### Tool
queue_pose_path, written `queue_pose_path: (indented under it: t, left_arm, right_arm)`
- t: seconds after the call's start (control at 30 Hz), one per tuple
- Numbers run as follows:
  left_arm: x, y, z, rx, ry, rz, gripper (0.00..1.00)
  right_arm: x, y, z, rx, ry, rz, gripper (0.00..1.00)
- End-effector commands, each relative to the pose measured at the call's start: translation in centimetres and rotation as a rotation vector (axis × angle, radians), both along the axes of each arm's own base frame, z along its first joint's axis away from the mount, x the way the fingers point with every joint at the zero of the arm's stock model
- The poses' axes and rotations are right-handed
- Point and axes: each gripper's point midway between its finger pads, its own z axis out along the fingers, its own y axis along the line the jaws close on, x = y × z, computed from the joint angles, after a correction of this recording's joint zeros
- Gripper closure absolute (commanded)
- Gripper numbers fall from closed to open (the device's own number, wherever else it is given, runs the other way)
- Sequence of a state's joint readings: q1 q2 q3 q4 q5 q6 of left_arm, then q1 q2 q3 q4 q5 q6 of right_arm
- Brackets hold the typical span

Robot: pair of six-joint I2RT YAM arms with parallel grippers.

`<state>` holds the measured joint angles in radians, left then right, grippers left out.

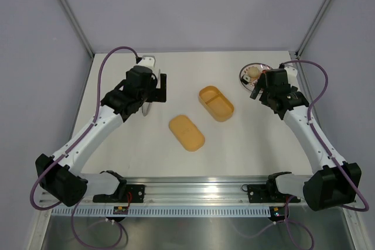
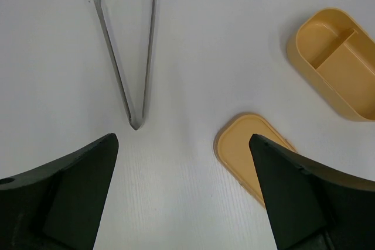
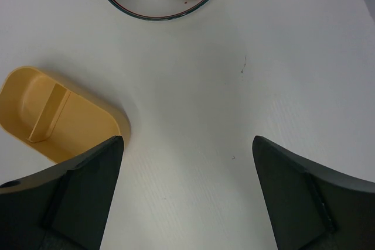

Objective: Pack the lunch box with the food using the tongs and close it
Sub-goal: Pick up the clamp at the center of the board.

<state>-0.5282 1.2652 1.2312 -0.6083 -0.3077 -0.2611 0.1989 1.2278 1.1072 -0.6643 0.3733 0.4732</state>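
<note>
Left claw [image 2: 183,139]: wide open, holding nothing; tongs [image 2: 135,121] lie untouched, upper left of frame.
Right claw [image 3: 187,139]: wide open, empty.
Advice: centre over both slim arms, then squeeze.

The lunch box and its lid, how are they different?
The lunch box is deep, with walls all round; the lid is flat. The lunch box has a divider making two compartments; the lid has none. The lunch box lies farther back on the table; the lid lies nearer the front edge. Both are mustard-orange ovals, and both are empty.
</note>
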Motion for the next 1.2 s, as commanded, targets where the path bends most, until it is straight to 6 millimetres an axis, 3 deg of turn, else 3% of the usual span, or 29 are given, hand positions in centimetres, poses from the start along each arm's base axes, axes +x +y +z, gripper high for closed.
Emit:
queue_pose_path:
  t: [0.0,0.23,0.63,0.8,0.83,1.17]
  left_arm:
    - [0.8,1.0,1.4,-0.002,-0.041,0.073,0.01]
    - [1.7,1.8,-0.6,-0.005,0.045,0.120,0.01]
    - [4.8,4.2,-9.0,0.076,0.299,0.172,0.01]
    - [6.4,5.0,-10.7,0.054,0.337,0.179,0.01]
    - [6.8,5.2,-11.8,0.056,0.368,0.185,0.01]
    - [10.9,5.3,-14.0,0.041,0.408,0.184,0.01]
  right_arm:
    - [0.1,0.1,1.8,0.024,-0.055,-0.020,0.01]
    - [-0.1,0.4,1.8,0.035,-0.049,-0.005,0.01]
    - [0.1,2.1,1.5,0.102,-0.045,0.062,0.00]
    - [0.5,2.5,1.2,0.121,-0.046,0.068,0.01]
    - [0.5,2.9,0.9,0.138,-0.038,0.077,0.01]
    - [1.1,3.5,2.0,0.172,-0.064,0.082,0.01]
